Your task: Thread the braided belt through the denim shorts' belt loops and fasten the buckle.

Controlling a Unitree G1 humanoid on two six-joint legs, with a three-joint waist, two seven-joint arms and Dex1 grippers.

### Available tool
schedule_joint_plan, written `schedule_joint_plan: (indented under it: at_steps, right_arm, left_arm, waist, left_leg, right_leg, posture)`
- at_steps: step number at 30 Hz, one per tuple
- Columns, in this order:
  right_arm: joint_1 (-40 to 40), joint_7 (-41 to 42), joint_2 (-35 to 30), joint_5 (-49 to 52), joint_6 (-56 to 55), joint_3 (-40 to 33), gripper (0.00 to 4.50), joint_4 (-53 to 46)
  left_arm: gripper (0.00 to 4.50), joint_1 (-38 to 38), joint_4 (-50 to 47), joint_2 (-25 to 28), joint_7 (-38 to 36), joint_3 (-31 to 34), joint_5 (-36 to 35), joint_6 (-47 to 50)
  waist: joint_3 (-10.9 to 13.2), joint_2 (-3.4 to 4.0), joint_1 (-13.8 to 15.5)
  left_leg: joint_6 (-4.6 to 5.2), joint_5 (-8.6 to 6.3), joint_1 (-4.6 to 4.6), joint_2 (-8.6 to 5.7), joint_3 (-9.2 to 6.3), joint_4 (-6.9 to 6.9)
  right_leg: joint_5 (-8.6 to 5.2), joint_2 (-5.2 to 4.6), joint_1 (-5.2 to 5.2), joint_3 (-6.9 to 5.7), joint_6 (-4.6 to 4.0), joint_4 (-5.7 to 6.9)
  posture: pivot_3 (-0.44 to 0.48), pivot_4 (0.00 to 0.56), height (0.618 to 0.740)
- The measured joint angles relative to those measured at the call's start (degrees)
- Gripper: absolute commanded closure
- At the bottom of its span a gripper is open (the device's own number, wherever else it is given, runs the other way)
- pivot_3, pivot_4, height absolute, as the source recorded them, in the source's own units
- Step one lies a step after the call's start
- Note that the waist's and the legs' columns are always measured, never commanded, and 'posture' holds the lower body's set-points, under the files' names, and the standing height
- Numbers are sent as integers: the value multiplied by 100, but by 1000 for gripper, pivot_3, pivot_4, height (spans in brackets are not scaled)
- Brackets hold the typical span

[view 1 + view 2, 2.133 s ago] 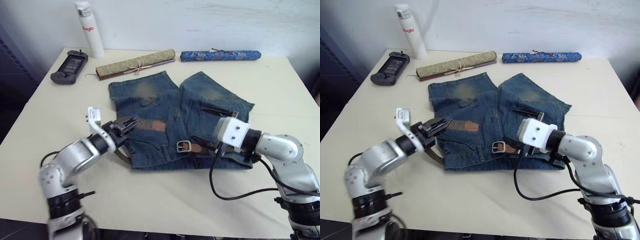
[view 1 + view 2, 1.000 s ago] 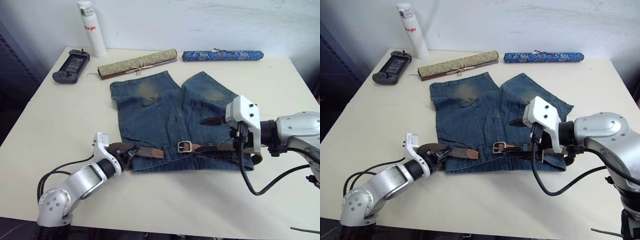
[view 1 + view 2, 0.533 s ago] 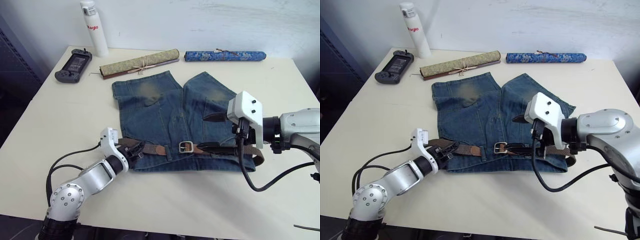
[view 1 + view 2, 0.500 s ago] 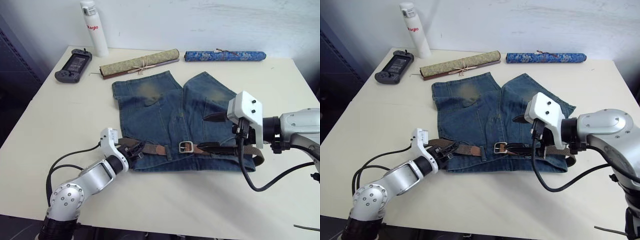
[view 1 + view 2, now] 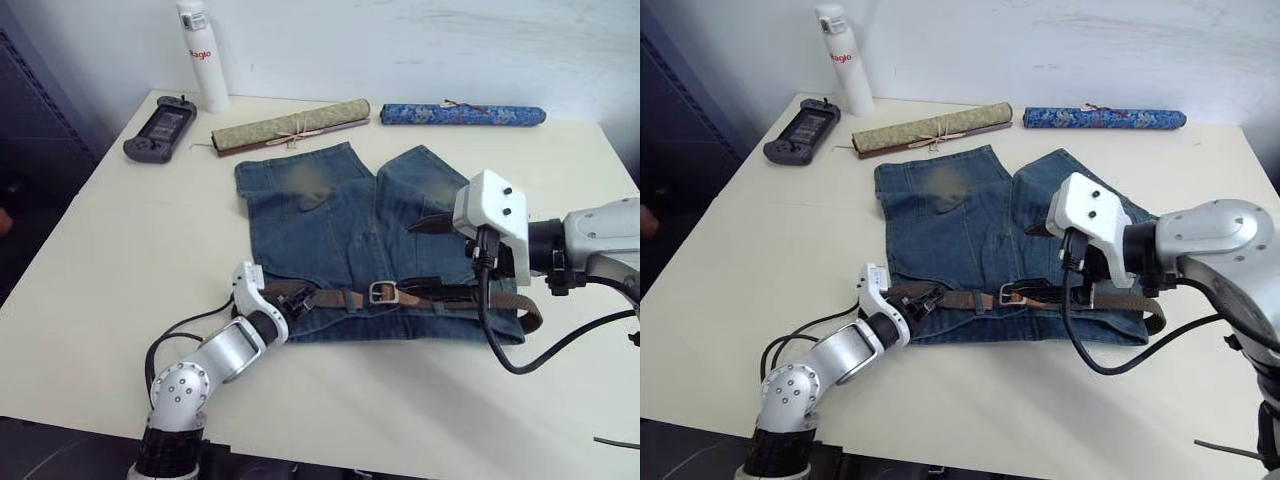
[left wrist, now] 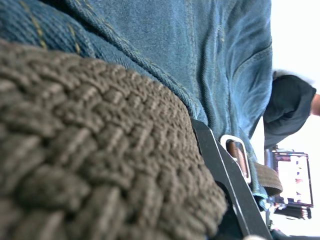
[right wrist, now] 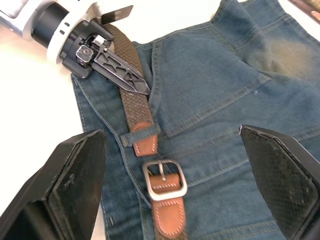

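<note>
I count 1 shorts, 1 belt w/ 1 buckle, and 2 grippers: left, right. At the back of the table: 1 white bottle, 1 black handheld, 2 rolls, i.e. 1 olive & 1 blue.
</note>
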Motion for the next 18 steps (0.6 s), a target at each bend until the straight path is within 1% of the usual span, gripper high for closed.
schedule_joint_plan:
  at_steps: [4,6,8,10,18]
  right_arm:
    - [-34,22,0,-57,-85,71,15,44]
    - [-24,7,0,-65,-84,87,15,35]
    - [49,-37,0,-63,-75,78,15,-7]
    - [82,-83,0,-60,-67,78,15,-23]
    - [256,-290,0,-56,-50,58,15,-133]
  left_arm:
    - [4500,-209,189,-86,207,54,-68,155]
    - [4500,-415,374,-208,461,81,-285,216]
    - [4500,-626,584,-390,759,68,-680,273]
    - [4500,-716,678,-443,880,-25,-886,379]
    - [4500,-936,753,-40,871,-138,-1346,733]
  waist:
    - [-3,5,6]
    - [-6,10,31]
    - [-6,10,48]
    - [-6,10,33]
    - [-5,9,-29]
  left_leg:
    - [1,0,4,-2,0,1]
    - [1,1,5,-2,-2,3]
    - [4,-1,2,-2,-4,4]
    - [9,-4,-3,-3,-3,3]
    - [10,-1,-5,-2,-3,2]
  right_leg:
    - [5,-1,7,1,8,-5]
    - [7,-2,10,0,10,-6]
    - [12,-2,15,-1,17,-20]
    - [17,0,14,-1,22,-33]
    - [18,4,15,-4,21,-36]
  posture:
    - [0,150,686]
    - [0,150,686]
    - [0,150,686]
    - [0,150,686]
    - [0,150,686]
